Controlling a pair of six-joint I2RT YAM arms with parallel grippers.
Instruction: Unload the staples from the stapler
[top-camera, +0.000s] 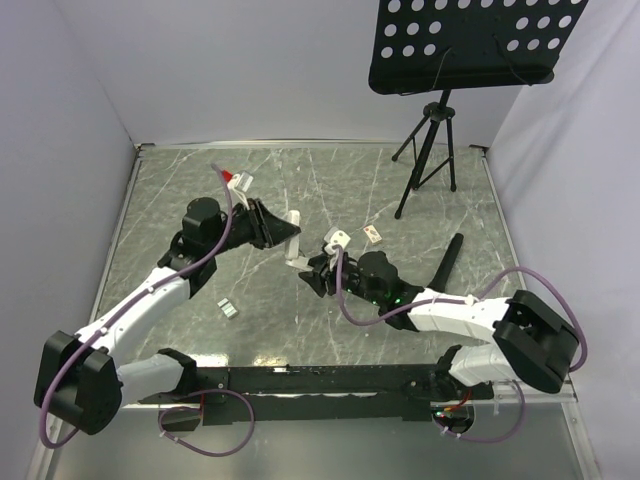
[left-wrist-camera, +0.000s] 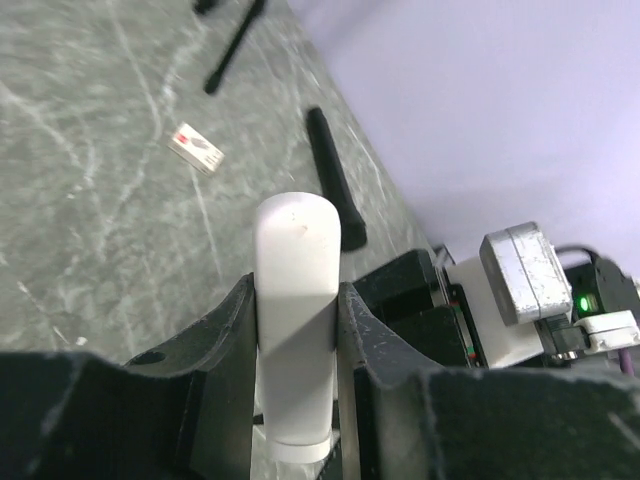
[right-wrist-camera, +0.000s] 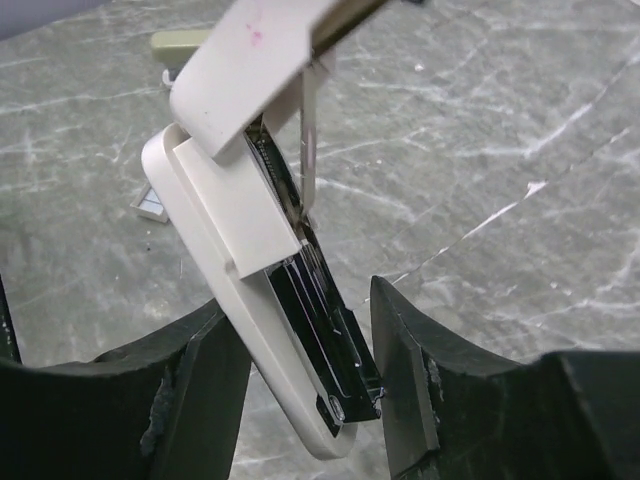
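The white stapler (top-camera: 295, 256) hangs open above the middle of the table. Its upper arm (left-wrist-camera: 297, 240) is clamped between the black fingers of my left gripper (left-wrist-camera: 296, 290), which is shut on it. In the right wrist view the stapler's white base (right-wrist-camera: 225, 215) and dark metal channel (right-wrist-camera: 320, 310) slant down between the fingers of my right gripper (right-wrist-camera: 300, 330). Both fingers touch its sides, the right one at the channel's lower corner. I cannot make out staples in the channel. From above, my right gripper (top-camera: 312, 272) sits just below my left gripper (top-camera: 287, 236).
A small tan box with red (top-camera: 373, 235) lies right of centre, a grey ridged block (top-camera: 229, 309) at the front left. A black stick (top-camera: 448, 262) lies on the right. A music stand's tripod (top-camera: 430, 150) stands at the back right. A red-and-white item (top-camera: 238, 180) lies back left.
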